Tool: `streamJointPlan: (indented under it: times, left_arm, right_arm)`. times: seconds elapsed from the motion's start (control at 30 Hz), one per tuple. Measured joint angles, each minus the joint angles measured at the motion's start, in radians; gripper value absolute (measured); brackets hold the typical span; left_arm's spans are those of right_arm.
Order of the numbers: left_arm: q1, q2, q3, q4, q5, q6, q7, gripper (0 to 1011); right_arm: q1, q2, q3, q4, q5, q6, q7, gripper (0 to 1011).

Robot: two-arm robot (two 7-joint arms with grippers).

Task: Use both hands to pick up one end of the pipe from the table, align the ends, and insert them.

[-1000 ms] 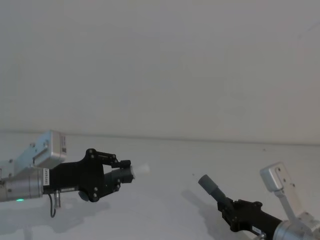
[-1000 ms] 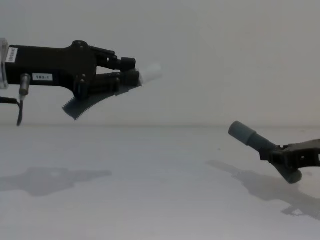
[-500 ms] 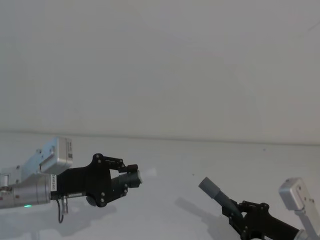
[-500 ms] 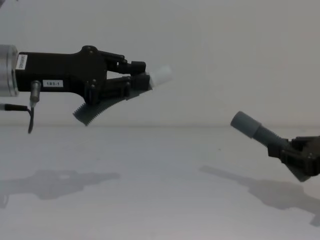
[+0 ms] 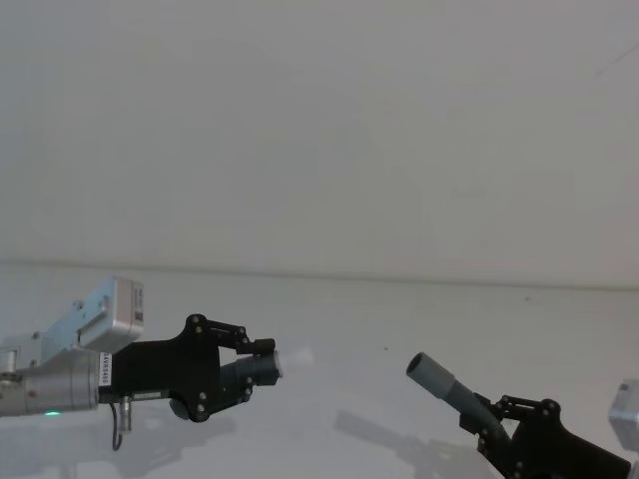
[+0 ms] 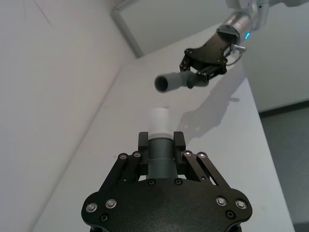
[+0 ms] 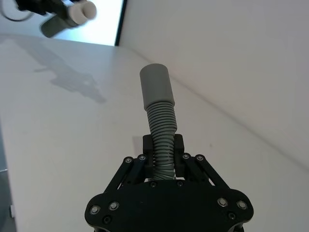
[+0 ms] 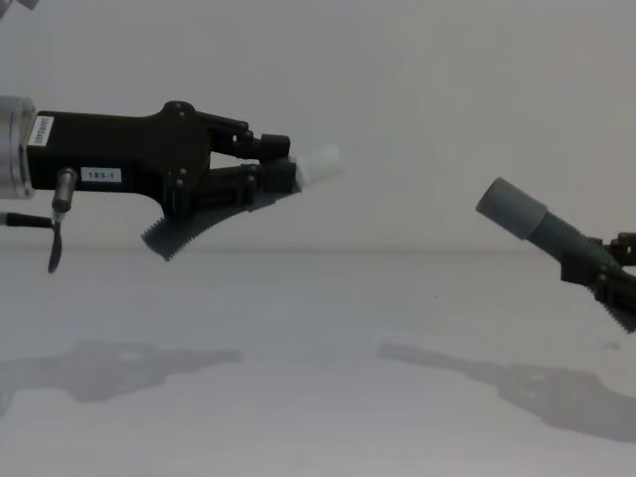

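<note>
- Starting with the head view, the left gripper [image 5: 258, 361] is seen at the lower left, raised off the table [image 5: 349, 309]. Its fingers are closed round the white-tipped hose piece [image 5: 270, 365], and the white tip [image 5: 298, 355] is pointed toward the right.
- At the lower right of that view, the right gripper [image 5: 496, 424] is closed on the cuffed hose piece [image 5: 464, 399]. The grey cuff [image 5: 429, 374] is angled up and toward the left, and the two ends are held well apart.
- In the left wrist view, the fingers are shown pinched against both sides of the white-tipped hose piece just behind the white tip, which juts past the fingertips. The right gripper is seen farther off, with the open mouth of the grey cuff turned roughly toward the tip but offset from it.
- In the right wrist view, the ribbed part of the cuffed hose piece is clamped between the fingers, and the grey cuff stands out well beyond them.
- In the chest view, both pieces are held above the table, with shadows cast beneath. The white tip sits higher than the grey cuff, and a clear gap is left between them. A thin black cable [image 8: 52, 248] hangs under the left arm.
</note>
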Motion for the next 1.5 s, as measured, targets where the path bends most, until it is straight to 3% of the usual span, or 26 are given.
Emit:
streamJointPlan:
  times: [0.2,0.53,0.7,0.97,1.27,1.5]
  left_arm:
    - [-0.027,0.008,0.016,0.027,-0.008,0.008,-0.046,274]
    - [-0.089,0.012,0.041,0.086,-0.017,0.015,-0.133,274]
    - [-0.116,0.013,0.054,0.103,-0.014,0.018,-0.16,274]
    - [-0.148,0.012,0.072,0.111,0.001,0.022,-0.178,274]
    - [-0.176,0.007,0.091,0.114,0.013,0.025,-0.192,274]
    - [-0.195,0.0,0.104,0.122,0.018,0.025,-0.201,274]
  right_arm:
    - [0.008,0.015,-0.001,0.018,0.018,-0.101,0.053,204]
    - [0.027,0.019,-0.015,0.037,0.014,-0.199,0.092,204]
    - [0.031,0.019,-0.023,0.037,-0.02,-0.23,0.081,205]
    - [0.028,0.014,-0.035,0.016,-0.124,-0.257,0.011,204]
    - [0.013,0.004,-0.044,-0.02,-0.245,-0.258,-0.083,204]
    - [0.004,-0.001,-0.05,-0.046,-0.303,-0.248,-0.133,204]
